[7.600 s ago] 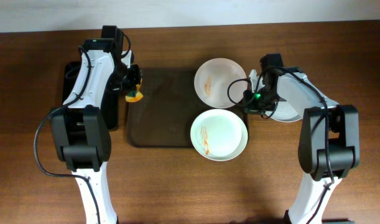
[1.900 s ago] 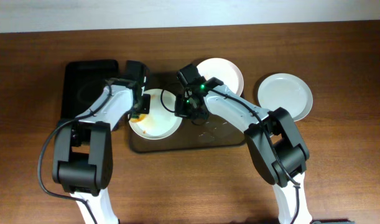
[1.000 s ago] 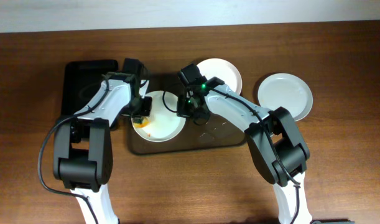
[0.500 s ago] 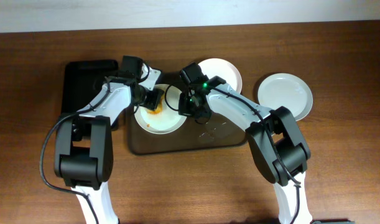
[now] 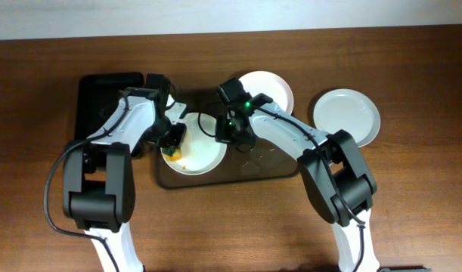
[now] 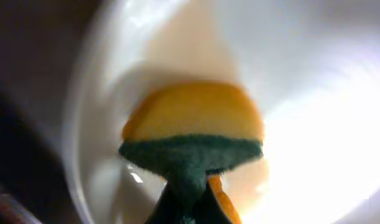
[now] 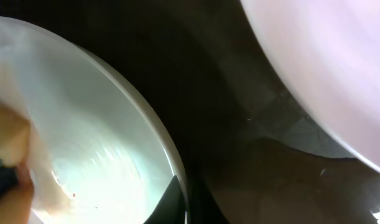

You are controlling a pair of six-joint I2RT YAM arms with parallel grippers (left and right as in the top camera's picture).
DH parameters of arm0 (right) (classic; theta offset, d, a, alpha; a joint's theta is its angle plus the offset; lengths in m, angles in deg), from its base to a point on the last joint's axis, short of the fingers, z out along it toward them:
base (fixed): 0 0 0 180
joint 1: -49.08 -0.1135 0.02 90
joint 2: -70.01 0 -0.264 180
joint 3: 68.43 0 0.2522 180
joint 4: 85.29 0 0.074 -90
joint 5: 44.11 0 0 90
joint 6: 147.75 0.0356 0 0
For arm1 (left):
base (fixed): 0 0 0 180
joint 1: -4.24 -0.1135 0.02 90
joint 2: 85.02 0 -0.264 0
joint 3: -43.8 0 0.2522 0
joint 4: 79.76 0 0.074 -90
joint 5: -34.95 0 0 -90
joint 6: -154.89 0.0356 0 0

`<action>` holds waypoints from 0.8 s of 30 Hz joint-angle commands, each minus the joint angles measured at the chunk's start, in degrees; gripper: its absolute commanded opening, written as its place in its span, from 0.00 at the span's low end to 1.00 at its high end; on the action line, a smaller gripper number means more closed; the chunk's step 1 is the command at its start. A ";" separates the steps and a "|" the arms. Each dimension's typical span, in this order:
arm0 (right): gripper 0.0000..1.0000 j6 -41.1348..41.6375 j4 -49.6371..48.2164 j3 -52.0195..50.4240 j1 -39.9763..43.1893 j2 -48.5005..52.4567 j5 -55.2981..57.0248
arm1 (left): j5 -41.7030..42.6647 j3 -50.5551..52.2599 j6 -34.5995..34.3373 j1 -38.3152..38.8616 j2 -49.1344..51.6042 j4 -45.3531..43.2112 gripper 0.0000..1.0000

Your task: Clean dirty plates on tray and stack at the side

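A white plate with an orange smear lies on the left part of the dark brown tray. My left gripper is shut on a yellow and green sponge pressed onto this plate. My right gripper is shut on the plate's right rim. A second white plate sits at the tray's far edge and shows in the right wrist view. A third, clean white plate lies on the table right of the tray.
A smaller glossy black tray stands left of the brown tray, under my left arm. The wooden table extends around both trays.
The left gripper has swept the sponge from the plate's far left part back toward its near left edge. The right gripper has moved from the right over to the rim.
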 commanded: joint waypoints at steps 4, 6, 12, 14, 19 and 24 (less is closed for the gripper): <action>0.04 0.85 -0.24 -0.42 0.22 1.16 1.40 | 20.13 3.26 16.55 0.48 3.39 -1.84 0.00; 0.04 0.85 -0.24 -0.42 0.22 1.16 1.40 | 21.73 3.26 15.52 0.26 3.39 -6.54 0.00; 0.04 0.85 -0.26 -0.42 0.22 1.16 1.42 | 7.89 3.26 -1.38 -1.92 3.39 -16.76 0.00; 0.04 0.85 -0.26 -0.42 0.22 1.16 1.42 | -5.64 3.26 -10.60 -2.25 3.39 -17.81 0.00; 0.04 0.85 -0.24 -0.42 0.22 1.16 1.42 | -18.82 2.47 -16.02 -2.08 2.89 -15.32 0.00; 0.04 0.83 -0.22 -0.42 0.22 1.16 1.42 | -9.31 -10.25 -15.93 -1.33 0.63 -1.31 0.01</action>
